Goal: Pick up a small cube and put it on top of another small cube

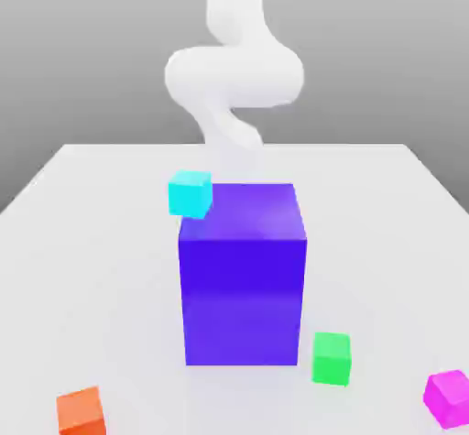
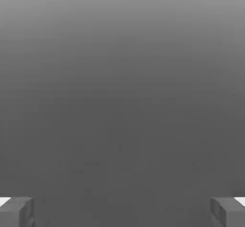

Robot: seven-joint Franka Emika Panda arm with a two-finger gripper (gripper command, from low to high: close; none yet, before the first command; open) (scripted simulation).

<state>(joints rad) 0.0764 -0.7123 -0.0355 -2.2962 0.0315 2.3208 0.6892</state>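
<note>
Gripper (image 2: 122, 211) spread wide, empty; the small cube (image 1: 449, 398) looks light, rigid, glossy, maybe slick — pinch opposite flat faces.

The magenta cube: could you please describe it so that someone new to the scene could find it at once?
Start at the big blue-purple block in the middle of the white table. Look past the green cube at its base toward the exterior view's lower right corner; the magenta cube sits there, the only pink one, far from the orange cube and cyan cube.
</note>
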